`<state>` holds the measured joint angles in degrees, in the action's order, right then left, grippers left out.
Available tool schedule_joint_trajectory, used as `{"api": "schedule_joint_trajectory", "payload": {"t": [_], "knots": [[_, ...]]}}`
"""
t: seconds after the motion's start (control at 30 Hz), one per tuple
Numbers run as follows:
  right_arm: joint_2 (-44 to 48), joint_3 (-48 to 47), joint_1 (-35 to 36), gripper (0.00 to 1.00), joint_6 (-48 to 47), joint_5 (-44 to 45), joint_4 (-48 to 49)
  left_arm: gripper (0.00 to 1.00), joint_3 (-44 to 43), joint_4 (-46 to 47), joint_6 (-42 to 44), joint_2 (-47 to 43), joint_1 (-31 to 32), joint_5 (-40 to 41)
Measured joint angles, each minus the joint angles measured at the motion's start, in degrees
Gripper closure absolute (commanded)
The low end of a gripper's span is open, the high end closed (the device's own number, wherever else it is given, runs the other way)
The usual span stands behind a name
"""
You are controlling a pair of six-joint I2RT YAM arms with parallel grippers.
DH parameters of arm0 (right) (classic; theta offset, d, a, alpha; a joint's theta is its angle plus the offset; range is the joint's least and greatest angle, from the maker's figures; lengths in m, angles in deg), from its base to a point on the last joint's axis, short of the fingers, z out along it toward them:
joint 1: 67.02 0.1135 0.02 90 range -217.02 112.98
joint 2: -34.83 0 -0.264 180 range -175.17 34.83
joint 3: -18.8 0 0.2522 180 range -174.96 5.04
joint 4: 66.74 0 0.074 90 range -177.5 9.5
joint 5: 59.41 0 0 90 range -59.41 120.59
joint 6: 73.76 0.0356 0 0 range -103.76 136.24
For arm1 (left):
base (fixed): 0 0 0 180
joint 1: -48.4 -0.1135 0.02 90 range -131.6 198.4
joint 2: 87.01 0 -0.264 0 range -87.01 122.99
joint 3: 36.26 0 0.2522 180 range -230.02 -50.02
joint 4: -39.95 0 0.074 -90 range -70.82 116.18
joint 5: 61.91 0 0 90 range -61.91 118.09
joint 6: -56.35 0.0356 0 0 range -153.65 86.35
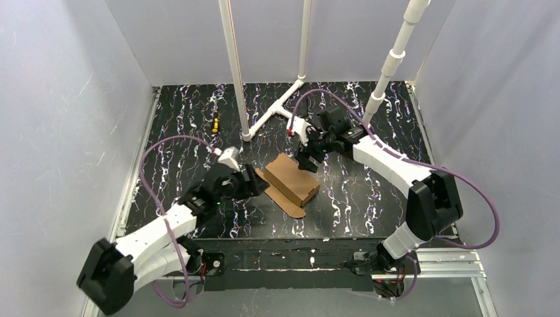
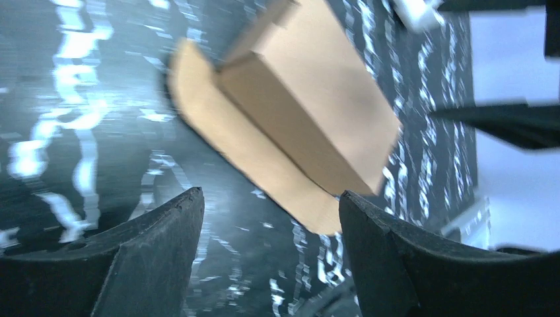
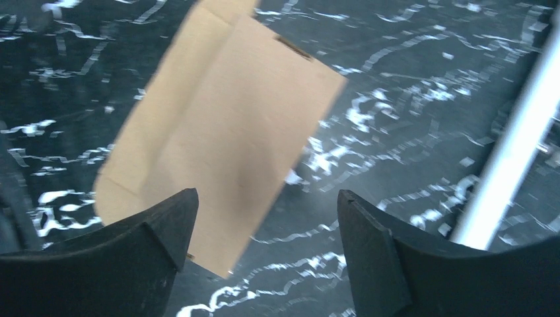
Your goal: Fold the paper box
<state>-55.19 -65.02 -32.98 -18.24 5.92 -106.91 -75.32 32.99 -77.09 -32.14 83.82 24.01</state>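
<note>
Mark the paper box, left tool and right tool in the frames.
paper box (image 1: 292, 177): top external view, on its top face.
left tool (image 2: 271, 198): left wrist view, midway between its fingertips.
right tool (image 3: 267, 197): right wrist view, midway between its fingertips.

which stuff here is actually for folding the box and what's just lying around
For the job:
- paper box, one flap lying flat on the near side
- left gripper and right gripper, both open, one at each side of it

Just lying about:
- white pipe frame
- small yellow item, far back on the left
</note>
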Motion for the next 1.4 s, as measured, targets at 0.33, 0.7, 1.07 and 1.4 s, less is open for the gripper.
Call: {"api": "schedule_joint_trajectory", "payload": {"t": [0.33, 0.7, 1.07, 1.4], "knots": [[-12.4, -7.7, 7.1, 0.03, 4.3, -1.0, -2.4, 0.41, 7.9, 4.0, 2.1, -1.0, -15.9, -3.4], [-12.2, -4.0, 15.8, 0.09, 6.1, 17.7, 3.8, 0.55, 6.7, 14.5, 1.5, 15.6, -18.1, -10.2], [-12.0, 1.4, 17.1, 0.29, 5.8, 26.8, 11.5, 0.55, 3.6, 24.2, 0.9, 26.2, -18.4, -14.3], [-11.7, 2.4, 17.1, 0.29, 5.8, 27.0, 13.1, 0.53, 0.7, 30.3, 1.5, 33.0, -18.4, -17.6]]}}
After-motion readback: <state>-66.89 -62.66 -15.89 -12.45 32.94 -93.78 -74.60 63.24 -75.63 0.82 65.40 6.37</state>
